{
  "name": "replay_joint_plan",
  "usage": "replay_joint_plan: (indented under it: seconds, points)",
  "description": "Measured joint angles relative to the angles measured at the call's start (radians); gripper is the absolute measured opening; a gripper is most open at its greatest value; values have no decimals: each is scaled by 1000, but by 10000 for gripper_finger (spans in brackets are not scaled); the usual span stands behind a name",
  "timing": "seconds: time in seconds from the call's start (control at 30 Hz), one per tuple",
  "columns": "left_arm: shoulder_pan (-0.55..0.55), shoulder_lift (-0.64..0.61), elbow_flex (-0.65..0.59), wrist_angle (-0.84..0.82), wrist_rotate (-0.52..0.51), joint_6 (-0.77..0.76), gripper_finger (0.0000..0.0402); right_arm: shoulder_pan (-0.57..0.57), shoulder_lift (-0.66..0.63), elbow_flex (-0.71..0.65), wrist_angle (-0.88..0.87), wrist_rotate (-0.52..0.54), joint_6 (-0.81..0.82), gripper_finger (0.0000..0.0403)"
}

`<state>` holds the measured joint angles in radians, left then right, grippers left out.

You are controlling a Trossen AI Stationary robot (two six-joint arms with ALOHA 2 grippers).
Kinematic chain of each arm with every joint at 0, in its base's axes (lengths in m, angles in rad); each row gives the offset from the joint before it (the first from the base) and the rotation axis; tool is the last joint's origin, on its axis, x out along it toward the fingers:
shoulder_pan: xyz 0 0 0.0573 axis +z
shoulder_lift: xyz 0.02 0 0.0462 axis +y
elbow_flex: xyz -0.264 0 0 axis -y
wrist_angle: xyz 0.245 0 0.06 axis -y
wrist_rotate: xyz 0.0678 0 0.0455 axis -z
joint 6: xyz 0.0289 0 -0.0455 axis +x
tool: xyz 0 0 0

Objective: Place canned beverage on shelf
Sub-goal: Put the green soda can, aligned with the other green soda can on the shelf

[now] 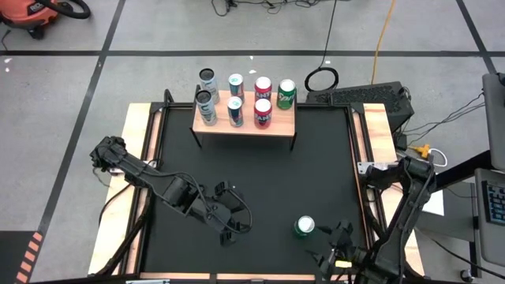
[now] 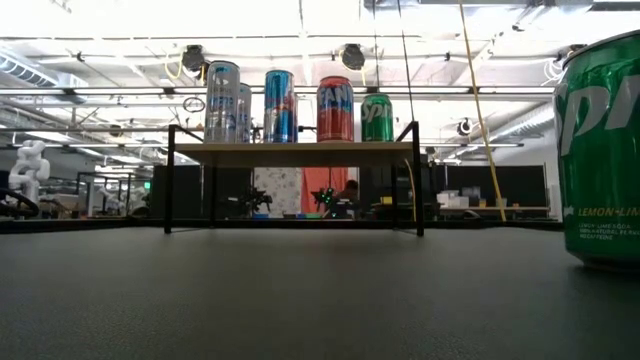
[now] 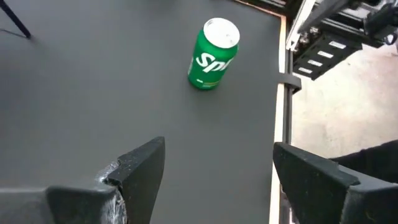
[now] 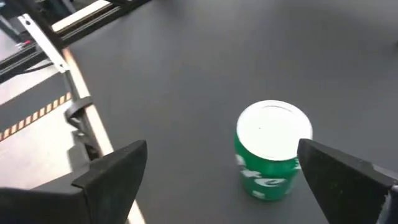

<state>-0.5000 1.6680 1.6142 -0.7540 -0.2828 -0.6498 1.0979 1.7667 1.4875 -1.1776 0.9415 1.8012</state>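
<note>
A green Sprite can [image 1: 304,227] stands upright on its base on the black mat near the table's near right corner; it also shows in the low view [image 2: 600,150], the left wrist view [image 3: 212,55] and the right wrist view [image 4: 271,149]. The light-wood shelf [image 1: 243,120] stands at the far middle on thin black legs and carries several cans. My right gripper [image 1: 331,246] is open, just near and right of the can, touching nothing. My left gripper [image 1: 233,221] is open over the mat left of the can.
The shelf top holds several upright cans [image 1: 237,99] in two rows, among them a green one [image 1: 286,93] at its right end. Wooden side rails [image 1: 139,158] and a black frame edge the mat. Bare mat lies between the shelf and the arms.
</note>
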Motion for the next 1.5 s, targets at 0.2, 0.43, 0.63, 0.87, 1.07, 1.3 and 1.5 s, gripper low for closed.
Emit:
replay_joint_plan:
  seconds: [0.2,0.43,0.63,0.87,1.07,1.3,1.5]
  points:
    - [-11,-4,0,-62,25,-33,299,-4,0,-35,-82,-1,73,396]
    - [-20,-8,0,-98,20,-78,299,-12,-1,-35,-92,-3,24,396]
    - [-19,-8,0,-94,16,-104,299,-27,-6,-28,-22,-29,-200,396]
    - [-19,-8,0,-94,13,-131,299,-33,-6,-23,10,-71,-290,394]
    - [-19,-7,0,-96,13,-140,299,2,-8,-57,-44,53,-97,394]
    - [-19,-7,0,-103,18,-155,299,-4,-6,-136,74,79,-39,394]
    - [-19,-6,0,-102,21,-154,299,-14,-6,-184,74,77,3,398]
